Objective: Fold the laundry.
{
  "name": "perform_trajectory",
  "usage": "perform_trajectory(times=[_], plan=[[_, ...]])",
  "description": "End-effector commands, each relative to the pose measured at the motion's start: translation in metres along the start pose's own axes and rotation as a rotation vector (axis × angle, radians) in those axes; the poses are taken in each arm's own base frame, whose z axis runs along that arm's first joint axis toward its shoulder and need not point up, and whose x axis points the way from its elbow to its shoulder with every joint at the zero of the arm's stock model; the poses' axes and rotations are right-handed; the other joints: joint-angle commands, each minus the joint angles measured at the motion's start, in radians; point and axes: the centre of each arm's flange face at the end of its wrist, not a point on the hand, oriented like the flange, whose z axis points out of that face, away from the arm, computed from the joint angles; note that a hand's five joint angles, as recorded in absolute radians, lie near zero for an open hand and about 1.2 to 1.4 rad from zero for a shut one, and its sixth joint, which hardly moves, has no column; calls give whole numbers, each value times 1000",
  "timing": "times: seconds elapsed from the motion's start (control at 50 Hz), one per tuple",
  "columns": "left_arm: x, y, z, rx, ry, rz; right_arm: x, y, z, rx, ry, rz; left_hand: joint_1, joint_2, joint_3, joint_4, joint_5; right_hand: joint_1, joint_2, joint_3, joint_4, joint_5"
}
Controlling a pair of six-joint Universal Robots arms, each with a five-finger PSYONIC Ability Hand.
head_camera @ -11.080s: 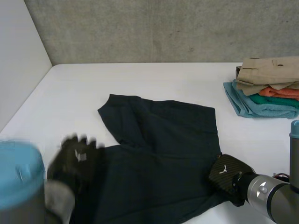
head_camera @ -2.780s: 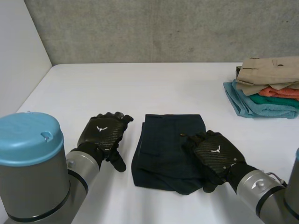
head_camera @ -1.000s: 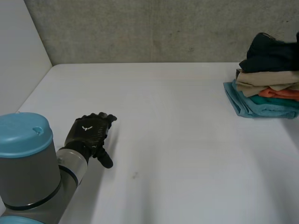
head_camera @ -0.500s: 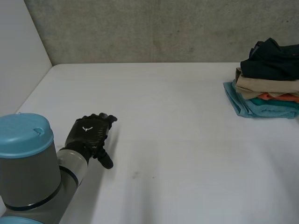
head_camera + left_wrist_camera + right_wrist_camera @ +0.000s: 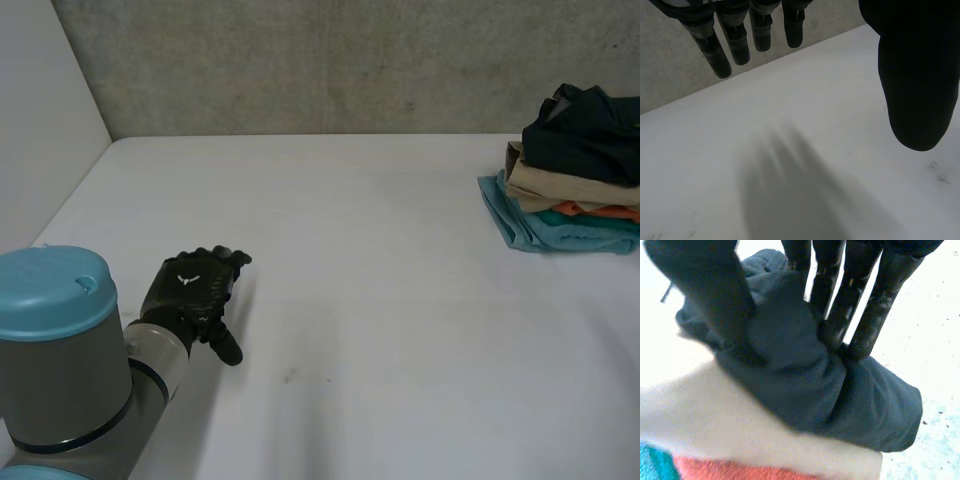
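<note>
A white table [image 5: 380, 300] runs from the near edge to a grey concrete wall [image 5: 350, 60] at the far side. The robot's left arm [image 5: 60, 370], grey with a light-blue cap, comes in at the near left corner. At the far right of the table sits a stack of folded laundry [image 5: 560, 188]: a light-blue piece [image 5: 505, 215] at the bottom, then teal, orange and beige layers. On top lies a dark garment [image 5: 585, 130], bunched rather than flat.

In the right wrist view the right hand [image 5: 850, 285] grips that dark garment [image 5: 805, 385]. The thumb presses one side of a raised fold and the fingers press the other, so the cloth is pinched between them above the beige layer [image 5: 715, 415].

The left hand [image 5: 192, 287] is at the near left, well apart from the stack. Its fingers [image 5: 737, 40] are straight, the thumb [image 5: 917, 75] stands apart from them, and they hold nothing above the bare tabletop.
</note>
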Motion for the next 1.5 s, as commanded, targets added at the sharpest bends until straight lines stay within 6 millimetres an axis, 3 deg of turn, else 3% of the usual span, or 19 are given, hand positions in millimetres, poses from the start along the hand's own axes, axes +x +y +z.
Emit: perform_trajectory(times=[0.02, 0.06, 0.16, 0.26, 0.44, 0.52, 0.58, 0.66, 0.74, 0.84, 0.92, 1.1, 1.22, 1.5], plan=[[0, 1, 0, -4, 1, 1, 0, -14, 1, 3, 46, -9, -4, -4, -23, -17, -34, -444, -603, -634, -626, -628], [0, 1, 0, -4, 1, 1, 4, -31, 0, 3, 103, -5, -4, -4, -23, -17, -34, -608, -766, -797, -789, -792], [0, 1, 0, -4, -2, 0, 4, -55, -2, -19, 159, -30, -4, -4, -23, -17, -34, -608, -766, -797, -789, -792], [0, 1, 0, -4, -1, 0, -5, -78, -4, -70, 189, -188, -4, -4, -23, -17, -34, -608, -766, -797, -789, -792], [0, 1, 0, -4, -1, 0, -1, -82, -17, -304, 352, -507, -4, -4, -23, -17, -34, -608, -766, -797, -789, -792], [0, 1, 0, -4, -1, 0, 21, -86, -24, -444, 528, -678, -4, -4, -23, -17, -34, -608, -766, -797, -789, -792], [0, 1, 0, -3, 1, 1, 33, -85, -26, -479, 616, -706, -4, -4, -23, -17, -34, -608, -766, -797, -789, -792], [0, 1, 0, -4, 1, 1, 43, -99, -16, -448, 721, -727, -4, -4, -23, -17, -34, -608, -766, -797, -789, -792], [0, 1, -1, -4, 1, 1, 36, -115, 7, -343, 776, -677, -4, -4, -23, -17, -34, -608, -766, -797, -789, -792], [0, 0, 0, -1, -1, 0, 10, -143, 49, -132, 783, -574, -4, -4, -23, -17, -34, -608, -766, -797, -789, -792], [0, 0, 0, -1, -1, 0, -15, -151, 73, -20, 721, -474, -4, -4, -23, -17, -34, -608, -766, -797, -789, -792], [0, 1, -1, -3, -1, 0, -81, -139, 118, 98, 460, -179, -4, -4, -23, -17, -34, -608, -766, -797, -789, -792], [0, 2, -1, -6, -1, 1, -111, -104, 126, 9, 347, 27, -4, -4, -23, -17, -34, -608, -766, -797, -789, -792], [-1, 3, 0, -9, -2, 2, -131, -50, 123, -165, 292, 200, -7, -7, -26, -20, -37, -608, -766, -797, -789, -792]])
